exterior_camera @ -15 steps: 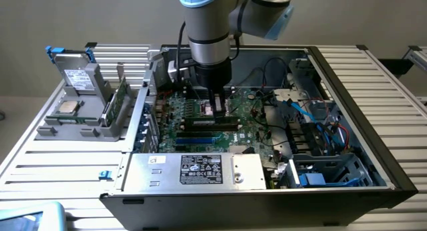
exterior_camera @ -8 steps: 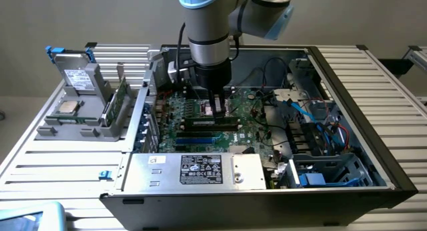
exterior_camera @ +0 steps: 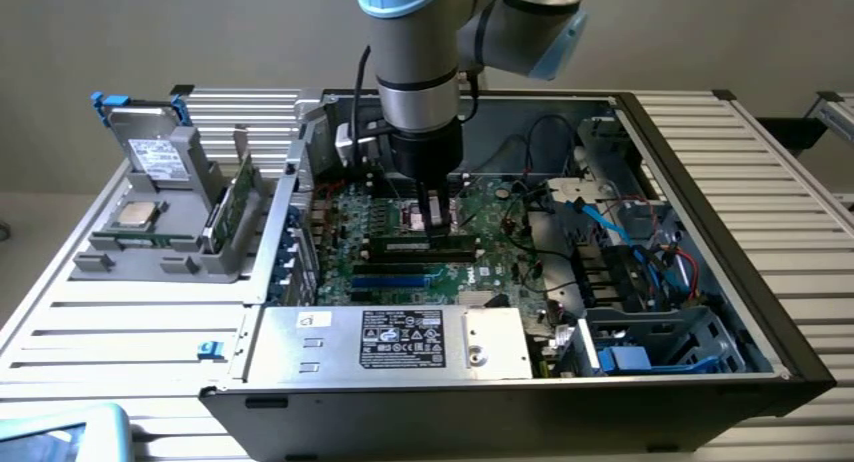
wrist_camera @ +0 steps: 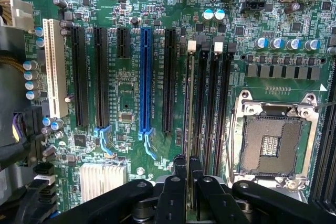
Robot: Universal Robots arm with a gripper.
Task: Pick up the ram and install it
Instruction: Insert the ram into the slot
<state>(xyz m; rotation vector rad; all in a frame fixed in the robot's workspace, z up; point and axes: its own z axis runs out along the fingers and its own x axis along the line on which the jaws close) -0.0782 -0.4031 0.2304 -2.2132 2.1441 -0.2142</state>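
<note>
I am working through the install step, my jaws pinching shut on the upper edge of the ram (wrist_camera: pixel 189 108), which is standing in the memory slot farthest from the CPU socket (wrist_camera: pixel 273 140), and seating it is, I judge, calling for straight, even downward pressure.

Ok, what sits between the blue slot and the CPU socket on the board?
In the wrist view, between the blue slot and the CPU socket: one black expansion slot, then the row of black memory slots.
</note>
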